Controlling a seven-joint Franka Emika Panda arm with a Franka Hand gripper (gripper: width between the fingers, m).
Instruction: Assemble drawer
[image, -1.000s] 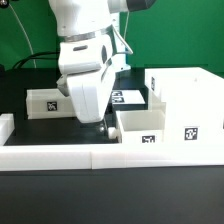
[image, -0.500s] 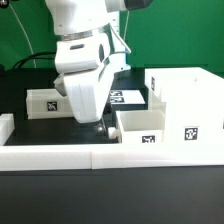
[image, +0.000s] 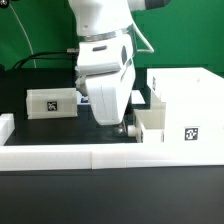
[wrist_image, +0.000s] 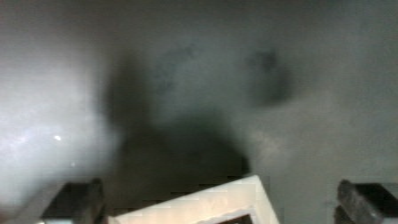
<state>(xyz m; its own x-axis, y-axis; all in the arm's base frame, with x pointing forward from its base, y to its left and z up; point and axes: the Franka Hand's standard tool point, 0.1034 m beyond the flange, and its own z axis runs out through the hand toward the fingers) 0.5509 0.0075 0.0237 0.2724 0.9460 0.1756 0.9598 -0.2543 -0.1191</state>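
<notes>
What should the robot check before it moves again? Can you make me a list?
1. Gripper down next to the tray: ok.
2. Jaws open or shut: open, the wrist view shows the fingertips wide apart.
3. Tray lined up with the housing: looks ok, one end seems to sit inside the opening.
4. Other tray out of the way: ok, it sits apart on the exterior view's left.
5. Wrist view sharp enough to steer by: not ok, it is blurred.
</notes>
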